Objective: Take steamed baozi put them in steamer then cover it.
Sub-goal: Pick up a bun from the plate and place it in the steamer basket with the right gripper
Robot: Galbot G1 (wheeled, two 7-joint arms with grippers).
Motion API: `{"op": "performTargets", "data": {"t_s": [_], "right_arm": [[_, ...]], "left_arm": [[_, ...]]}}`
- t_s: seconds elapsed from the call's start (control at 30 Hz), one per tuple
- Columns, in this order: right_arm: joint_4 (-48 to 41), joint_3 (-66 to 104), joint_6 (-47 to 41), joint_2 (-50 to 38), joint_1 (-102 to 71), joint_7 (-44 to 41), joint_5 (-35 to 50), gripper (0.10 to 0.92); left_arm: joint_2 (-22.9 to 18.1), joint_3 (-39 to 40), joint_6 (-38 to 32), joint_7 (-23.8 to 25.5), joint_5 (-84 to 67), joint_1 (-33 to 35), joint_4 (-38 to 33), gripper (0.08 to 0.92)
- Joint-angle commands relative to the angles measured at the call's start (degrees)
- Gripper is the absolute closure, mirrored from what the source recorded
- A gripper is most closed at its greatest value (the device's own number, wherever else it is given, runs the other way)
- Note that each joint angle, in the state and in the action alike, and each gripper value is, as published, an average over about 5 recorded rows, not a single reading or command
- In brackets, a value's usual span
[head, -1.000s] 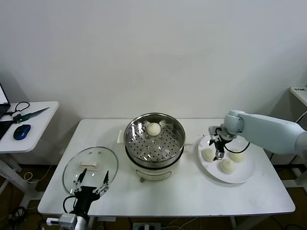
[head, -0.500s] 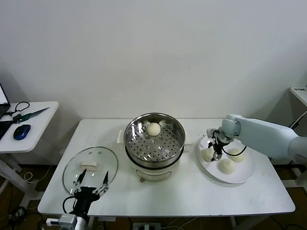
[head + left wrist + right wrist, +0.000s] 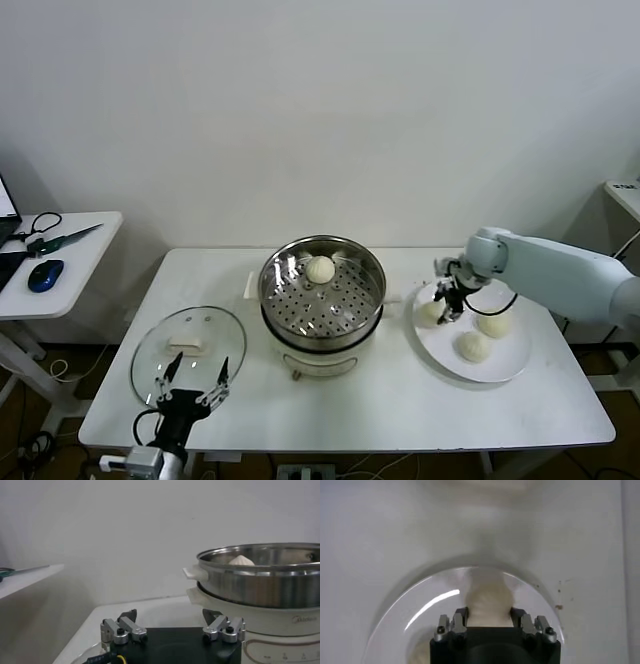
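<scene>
Here the right gripper pinches a steamed baozi between its fingers, at the left edge of the white plate; two more buns lie just right of it. Another bun sits at the steamer's far side. The left gripper hangs spread wide at the near-left table edge, by the cover.

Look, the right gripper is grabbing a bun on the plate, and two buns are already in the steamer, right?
Not quite: the head view shows only one bun in the steamer. The rest holds: the right gripper is closed around a bun on the white plate, where two more buns lie.
</scene>
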Motion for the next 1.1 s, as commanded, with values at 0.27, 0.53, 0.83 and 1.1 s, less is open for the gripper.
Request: {"op": "performTargets", "data": {"t_s": [0.27, 0.53, 0.83, 1.1], "right_arm": [[16.48, -12.93, -1.62, 7.36, 37.28, -4.78, 23.59, 0.440], [23.07, -3.61, -10.67, 18.67, 29.89, 6.42, 31.00, 0.439], [20.74, -3.82, -16.29, 27.15, 16.18, 15.60, 28.88, 0.431], [13.92, -4.53, -17.52, 28.64, 8.63, 18.23, 22.77, 0.437]], "left_arm": [[-0.06, 0.17, 1.41, 0.16, 0.68, -0.23, -1.28, 0.177], [-0.74, 0.91, 1.97, 0.16, 1.23, 0.03, -2.44, 0.177], [-1.05, 0.87, 2.81, 0.29, 1.65, -0.02, -3.87, 0.177], [-1.16, 0.81, 2.76, 0.27, 1.55, -0.16, -3.35, 0.177]]}}
